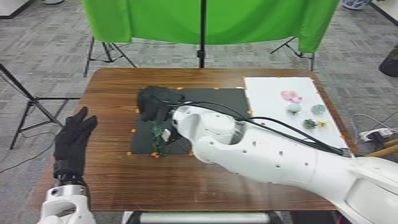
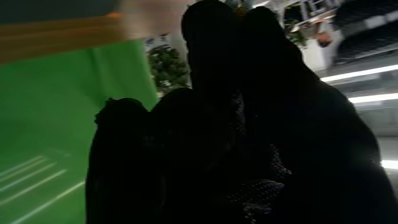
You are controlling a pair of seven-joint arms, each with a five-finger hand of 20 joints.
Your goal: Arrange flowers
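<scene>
At eleven o'clock on the brown table (image 1: 114, 167), the right hand (image 1: 156, 99) is over the far left corner of the one black mat (image 1: 213, 95); I cannot tell how its fingers are set. The left hand (image 1: 71, 142), at nine o'clock by the table's edge, has its fingers straight and a little apart, with a strip of wood between it and the mat.

One white sheet (image 1: 266, 90) lies at two o'clock, near the table's right edge, and I count five flower heads on it: one pink flower (image 1: 289, 95) towards its twelve, two pale green flowers (image 1: 294, 108) mid-sheet, one dark green flower (image 1: 310, 123) and one yellow flower (image 1: 322, 122) at its five. Green stems (image 1: 158, 137) show just nearer than the right hand, towards the mat's eight o'clock. The right arm (image 1: 253, 156) crosses from four o'clock, while a broad band of wood runs along six o'clock
</scene>
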